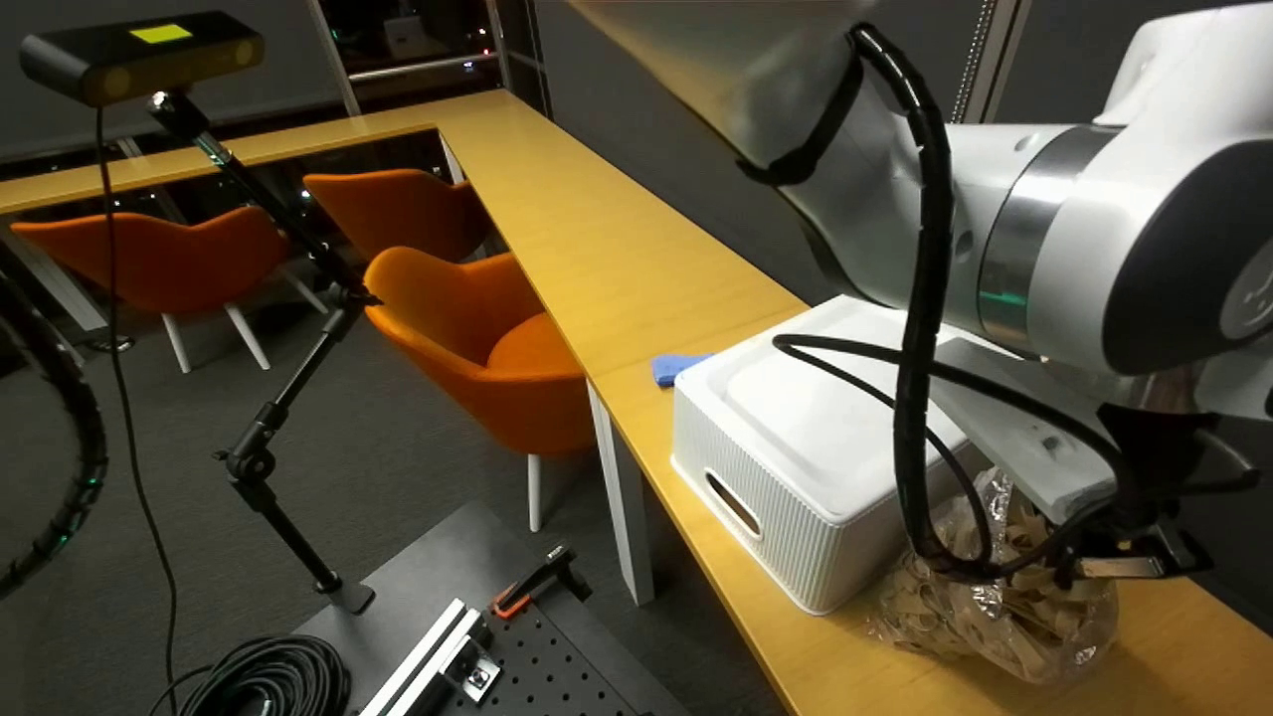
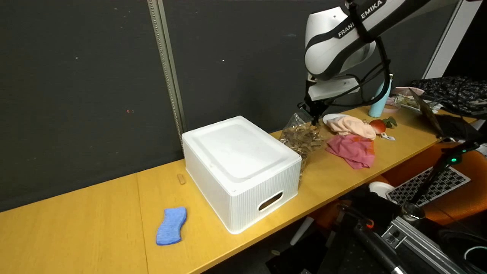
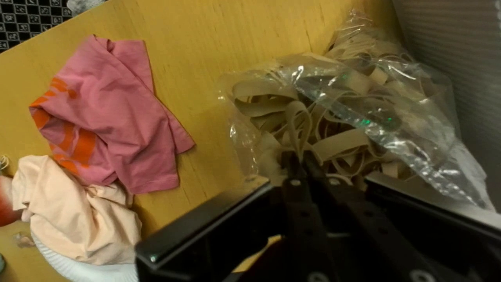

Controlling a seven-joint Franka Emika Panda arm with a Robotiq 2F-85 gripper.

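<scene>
At the mouth of a clear plastic bag [image 3: 411,156] packed with tan bands [image 3: 340,145], the gripper [image 3: 300,159] has its fingertips together, apparently clamped on a single tan loop [image 3: 291,117]. The loop narrows where it meets the tips, which suggests a pinch on its thin edge; the bag seems open on this side, leaving its bands within reach. Close beside the bag stands a lidded white box [image 2: 243,148], whose wall may help prop up the limp plastic. Opposite the box, a rumpled pink cloth [image 3: 113,113] lies on the tabletop [image 2: 95,228]; just beyond, a peach cloth [image 3: 74,211] drapes partly over a white plate [image 3: 84,268]. Farther off, past the box, a blue sponge [image 2: 172,226] lies flat on its broad face.
</scene>
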